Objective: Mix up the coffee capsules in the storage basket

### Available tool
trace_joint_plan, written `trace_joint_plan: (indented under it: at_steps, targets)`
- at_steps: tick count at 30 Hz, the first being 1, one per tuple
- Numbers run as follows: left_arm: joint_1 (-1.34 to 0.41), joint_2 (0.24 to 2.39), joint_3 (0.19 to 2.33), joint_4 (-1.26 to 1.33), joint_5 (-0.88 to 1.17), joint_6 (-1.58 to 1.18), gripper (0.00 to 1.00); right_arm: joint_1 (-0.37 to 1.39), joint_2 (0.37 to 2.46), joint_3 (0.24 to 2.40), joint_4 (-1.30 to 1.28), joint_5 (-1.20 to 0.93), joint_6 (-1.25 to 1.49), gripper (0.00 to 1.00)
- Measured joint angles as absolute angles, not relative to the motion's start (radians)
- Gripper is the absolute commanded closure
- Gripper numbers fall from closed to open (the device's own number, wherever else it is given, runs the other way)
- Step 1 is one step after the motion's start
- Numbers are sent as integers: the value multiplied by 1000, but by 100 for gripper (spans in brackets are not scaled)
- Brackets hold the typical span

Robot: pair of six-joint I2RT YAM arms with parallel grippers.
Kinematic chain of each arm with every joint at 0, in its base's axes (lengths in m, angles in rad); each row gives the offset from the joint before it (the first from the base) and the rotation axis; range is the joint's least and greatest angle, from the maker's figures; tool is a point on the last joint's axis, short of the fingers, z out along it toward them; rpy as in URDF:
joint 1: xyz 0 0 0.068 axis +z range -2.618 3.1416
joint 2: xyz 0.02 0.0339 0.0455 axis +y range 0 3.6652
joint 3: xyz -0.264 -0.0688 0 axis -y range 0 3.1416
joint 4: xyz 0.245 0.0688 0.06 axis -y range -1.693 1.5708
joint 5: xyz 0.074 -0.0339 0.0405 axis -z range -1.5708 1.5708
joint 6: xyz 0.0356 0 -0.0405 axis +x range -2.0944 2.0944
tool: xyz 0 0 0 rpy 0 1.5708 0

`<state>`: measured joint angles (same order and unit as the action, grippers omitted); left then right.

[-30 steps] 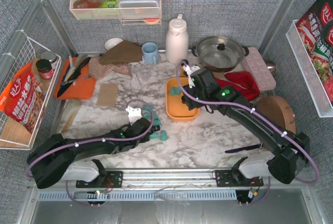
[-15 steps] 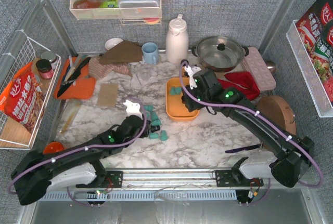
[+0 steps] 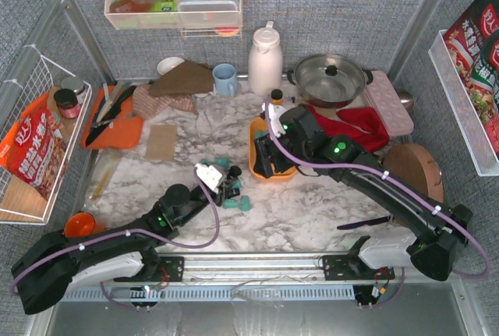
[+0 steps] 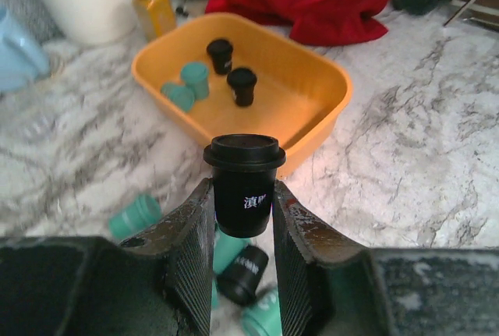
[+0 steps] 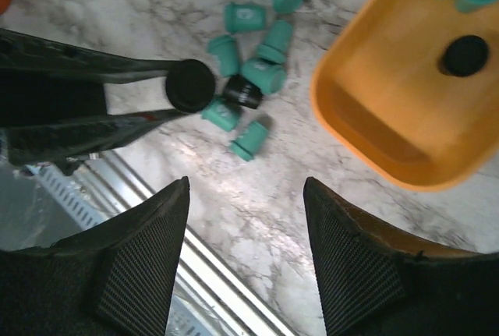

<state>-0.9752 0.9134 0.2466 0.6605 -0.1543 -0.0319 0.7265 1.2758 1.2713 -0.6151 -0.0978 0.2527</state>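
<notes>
The orange storage basket [image 3: 255,129] sits mid-table. In the left wrist view the basket [image 4: 312,110] holds two black capsules [image 4: 242,86] and two teal capsules [image 4: 195,79]. My left gripper [image 3: 226,184] is shut on a black capsule [image 4: 244,184] and holds it upright above the table, short of the basket's near side. Several teal capsules [image 5: 245,18] and one black capsule [image 5: 243,93] lie loose on the marble below it. My right gripper [image 3: 265,157] is open and empty above the basket's near left edge, jaws wide apart [image 5: 245,184].
A white thermos [image 3: 265,59], blue mug [image 3: 225,79], lidded pot [image 3: 330,79], red cloth [image 3: 359,125] and pink egg tray [image 3: 387,102] stand behind the basket. An orange board with utensils [image 3: 113,122] lies far left. A small yellow bottle [image 4: 152,5] stands by the basket's far corner.
My left gripper has risen from the loose pile with the black capsule in it and reached toward the basket. My right gripper has shifted left over the basket's near left edge.
</notes>
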Motion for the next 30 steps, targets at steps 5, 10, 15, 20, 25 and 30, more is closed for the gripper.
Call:
trace_joint_plan:
  at_steps: [5, 10, 15, 20, 25, 30]
  targets:
    - [-975, 1002, 261, 832, -79, 80, 100, 785, 1299, 1287, -573, -136, 286, 34]
    - [-975, 1034, 274, 918, -22, 108, 100, 801, 1330, 1295, -543, -142, 303, 34]
    - [-975, 1032, 277, 946, 29, 117, 100, 804, 1356, 1295, -525, -142, 314, 33]
    - [-975, 1021, 277, 947, 57, 117, 100, 805, 1377, 1296, -500, -147, 319, 38]
    - [-975, 1012, 279, 946, 63, 117, 100, 810, 1381, 1292, -486, -157, 333, 66]
    - [-975, 1012, 291, 925, 56, 116, 83, 810, 1376, 1285, -467, -161, 339, 89]
